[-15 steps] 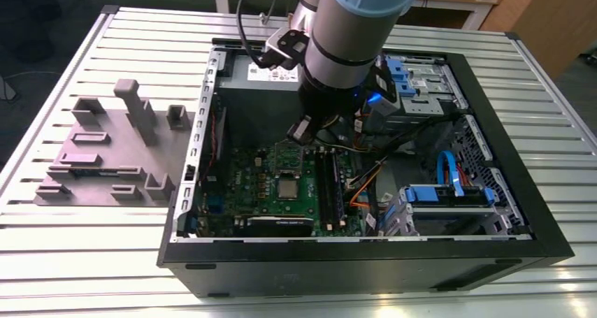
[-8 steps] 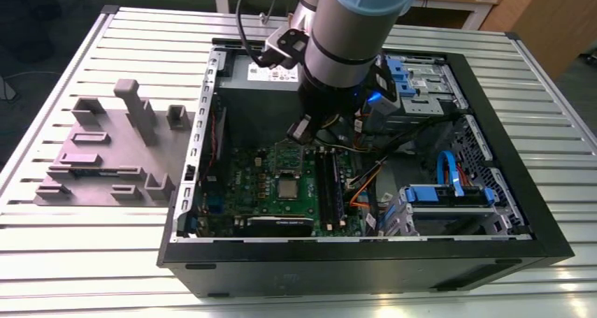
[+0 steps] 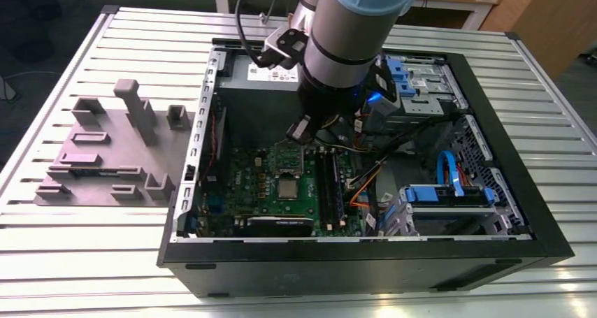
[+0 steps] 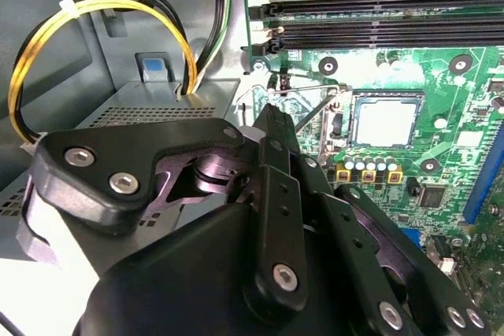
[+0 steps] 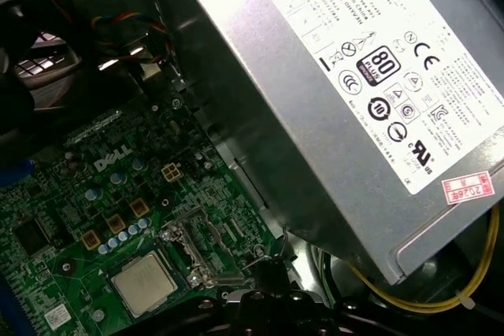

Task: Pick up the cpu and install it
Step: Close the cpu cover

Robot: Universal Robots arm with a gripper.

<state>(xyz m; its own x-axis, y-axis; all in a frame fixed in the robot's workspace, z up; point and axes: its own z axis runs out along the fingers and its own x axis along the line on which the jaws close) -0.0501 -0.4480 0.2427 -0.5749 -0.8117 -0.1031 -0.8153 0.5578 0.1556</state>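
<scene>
Computer case (image 3: 522, 244): open on the slatted table (image 3: 84, 248), the arm (image 3: 350, 45) reaching down inside; the walls stand close around the wrist, so a wide swing could knock a panel edge.
Power supply (image 5: 354, 76): the grey box with a white label, just beside the arm; its yellow cable loop (image 4: 47, 37) hangs near the claw's linkage and could snag on it.
Motherboard (image 3: 270, 192): green, flat on the case floor; the long black memory slots (image 4: 378, 33) lie just beside the socket and could be struck by a finger that drifts sideways.
Gripper (image 4: 276, 127): hovering above the board near the socket; fingers pressed together with nothing between them.
Cpu (image 4: 382, 122): already lying in its socket, silvery top up, apart from the claw; the socket's retaining frame (image 5: 193, 245) appears swung open beside it, so I judge the chip unclamped; a bump could shift it and bend contacts beneath.
</scene>
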